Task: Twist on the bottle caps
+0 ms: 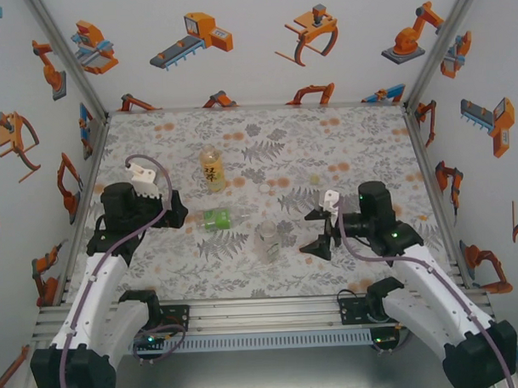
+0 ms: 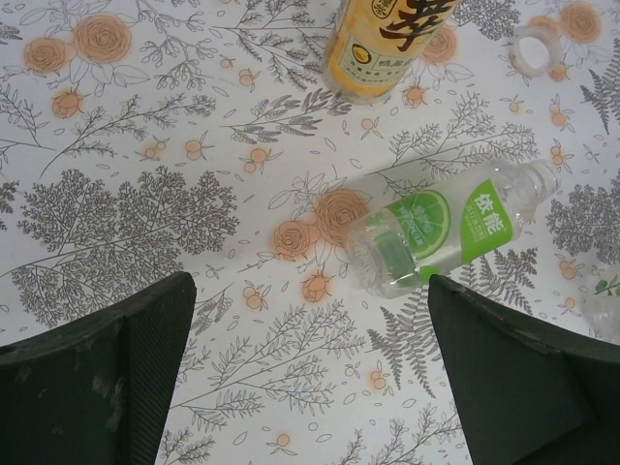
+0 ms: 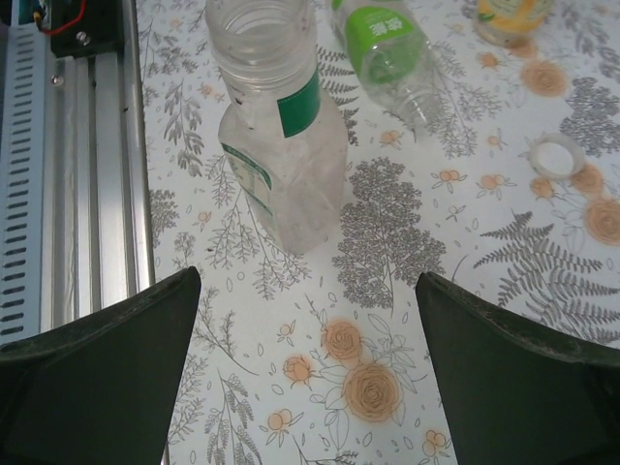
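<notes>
Clear bottle [image 3: 281, 165] upright, just ahead of right gripper [image 3: 307, 291], untouched.

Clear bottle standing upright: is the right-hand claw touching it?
Apart. The right wrist view shows the clear bottle standing ahead of the open right gripper, with a strip of flowered tablecloth plainly visible between them.

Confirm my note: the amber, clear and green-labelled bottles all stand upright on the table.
Wrong on one: the green-labelled bottle lies on its side, as the left wrist view shows. The amber bottle and clear bottle do stand upright.
</notes>
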Controlling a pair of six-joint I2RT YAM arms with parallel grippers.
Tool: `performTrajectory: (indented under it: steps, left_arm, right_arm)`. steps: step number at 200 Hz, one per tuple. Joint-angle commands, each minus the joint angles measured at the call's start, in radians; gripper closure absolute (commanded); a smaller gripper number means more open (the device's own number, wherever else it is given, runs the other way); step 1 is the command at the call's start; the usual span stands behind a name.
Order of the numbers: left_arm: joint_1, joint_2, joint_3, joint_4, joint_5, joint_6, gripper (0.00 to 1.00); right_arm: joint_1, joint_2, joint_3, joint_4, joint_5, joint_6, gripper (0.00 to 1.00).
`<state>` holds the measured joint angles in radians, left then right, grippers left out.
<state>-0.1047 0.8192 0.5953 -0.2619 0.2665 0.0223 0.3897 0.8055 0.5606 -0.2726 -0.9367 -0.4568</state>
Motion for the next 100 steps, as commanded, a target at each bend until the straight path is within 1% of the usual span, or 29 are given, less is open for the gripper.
performTrajectory:
  steps: [1,67,100]
  left_arm:
    - [-0.013,-0.013,-0.006,0.005,-0.020,0.028,0.03]
    - [-0.038,-0.025,-0.009,-0.009,-0.071,0.039,0.03]
    - [-0.050,-0.027,-0.006,-0.025,-0.109,0.043,0.03]
  right_arm:
    - [0.039,0.051,0.042,0.018,0.017,-0.067,0.17]
    - [0.139,0.249,0.107,0.133,0.018,-0.078,0.18]
    - [0.183,0.329,0.143,0.160,0.017,-0.089,0.18]
